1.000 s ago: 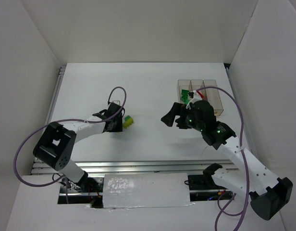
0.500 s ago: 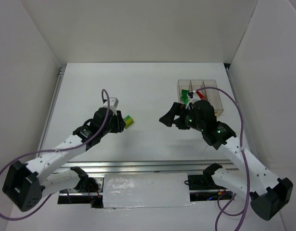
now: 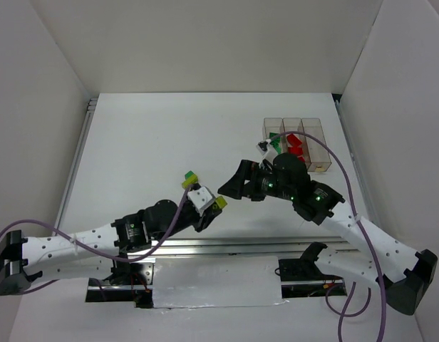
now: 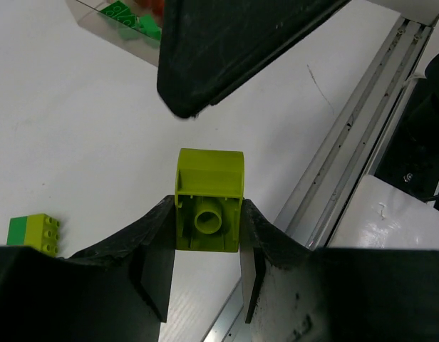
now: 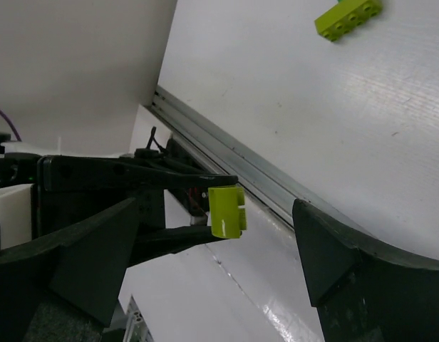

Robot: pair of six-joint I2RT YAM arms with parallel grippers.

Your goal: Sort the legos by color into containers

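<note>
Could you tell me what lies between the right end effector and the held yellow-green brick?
Nothing; in the left wrist view, only bare table shows between the brick and right end effector.

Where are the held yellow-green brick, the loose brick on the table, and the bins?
held brick (image 4: pixel 207 217): left wrist view, its underside.
loose brick (image 3: pixel 189 177): top view, its top face.
bins (image 3: pixel 313 132): top view, right bin's bare floor.

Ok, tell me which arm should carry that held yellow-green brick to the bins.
Right, most likely. The left gripper is shut on the yellow-green brick and holds it up to the open right gripper, and the bins sit on that gripper's side, far from the left one.
</note>
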